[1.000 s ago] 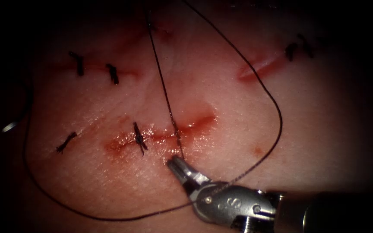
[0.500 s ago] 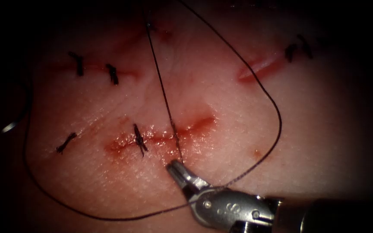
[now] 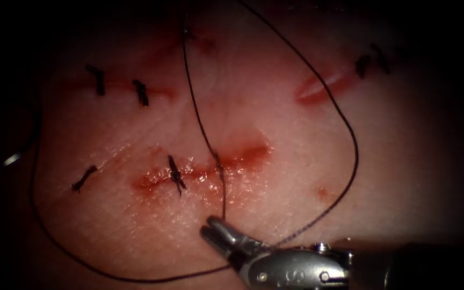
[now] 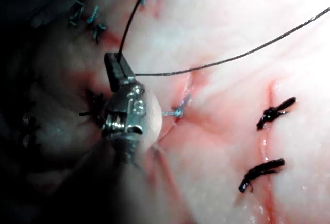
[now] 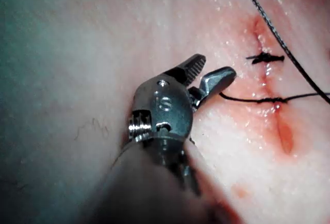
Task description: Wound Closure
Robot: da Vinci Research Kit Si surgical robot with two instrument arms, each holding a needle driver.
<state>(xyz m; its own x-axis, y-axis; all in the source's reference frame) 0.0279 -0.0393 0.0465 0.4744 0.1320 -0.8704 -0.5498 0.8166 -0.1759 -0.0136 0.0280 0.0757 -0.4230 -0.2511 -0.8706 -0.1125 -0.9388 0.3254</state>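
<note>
- You're at a surgical training bench, not a clinic: what lies under the scope is a slab of pale, pink tissue (image 3: 275, 123), skin-textured, lit only in a central pool with dark falloff all round.
- Several short cuts in it, most closed with dark knotted stitches (image 3: 175, 174): practice rows, side by side.
- Red fluid (image 3: 248, 153) sits along the middle cut (image 3: 205, 171).
- Kit is robotic: a small wristed steel tool (image 3: 213, 232) on a thin shaft, with black thread (image 3: 350, 161) looping loosely over the surface.
</note>
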